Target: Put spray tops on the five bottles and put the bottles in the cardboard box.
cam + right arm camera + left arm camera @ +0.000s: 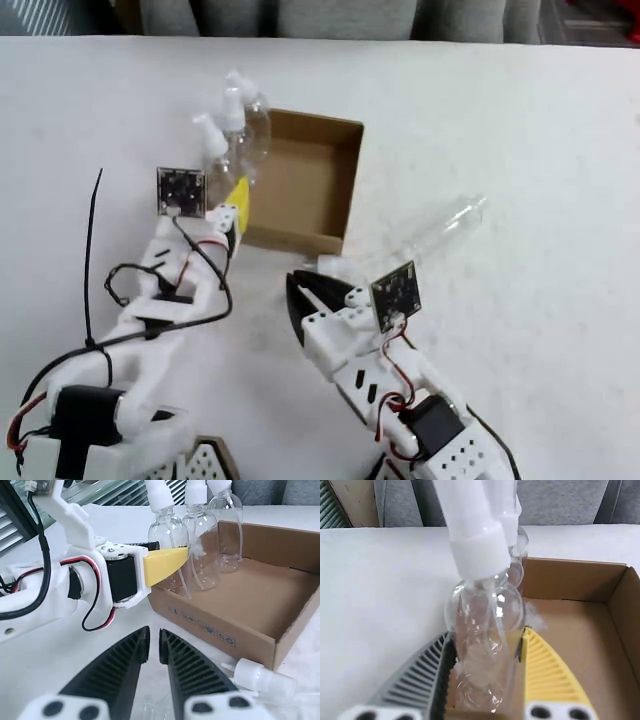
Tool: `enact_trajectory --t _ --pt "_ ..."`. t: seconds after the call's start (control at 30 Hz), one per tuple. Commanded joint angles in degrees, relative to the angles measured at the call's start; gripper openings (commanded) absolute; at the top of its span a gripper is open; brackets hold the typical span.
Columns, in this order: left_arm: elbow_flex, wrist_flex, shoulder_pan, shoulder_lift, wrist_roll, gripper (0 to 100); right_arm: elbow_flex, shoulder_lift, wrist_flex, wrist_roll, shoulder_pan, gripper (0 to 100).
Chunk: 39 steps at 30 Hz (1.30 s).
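Yellow-fingered left gripper (487,639) clamps a bottle (484,672) upright at the cardboard box (572,647)

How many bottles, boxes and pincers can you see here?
Bottles: 4, three upright and one lying down
Cardboard box: 1
Left pincer and right pincer: 2
Total: 7

The clamped bottle (481,645) has its spray top (476,535) cut off at the edge.
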Motion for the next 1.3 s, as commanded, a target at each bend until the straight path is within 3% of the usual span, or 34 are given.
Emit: enact_trajectory --t 0.0,0.67,0.97,1.27 --pt "0.09 -1.32 -1.10 -0.04 0.44 2 0.53 -0.31 0.22 0.09 -0.13 1.5" --pt "3.25 -1.58 -1.01 -0.04 0.00 3 0.53 -0.40 0.22 0.09 1.10 1.5" --pt "4.92 -1.41 -1.10 -0.04 0.18 33 0.53 -0.40 0.22 0.09 1.10 1.5" --pt "5.27 -1.49 -1.10 -0.04 0.09 37 0.53 -0.40 0.22 0.09 1.10 1.5"
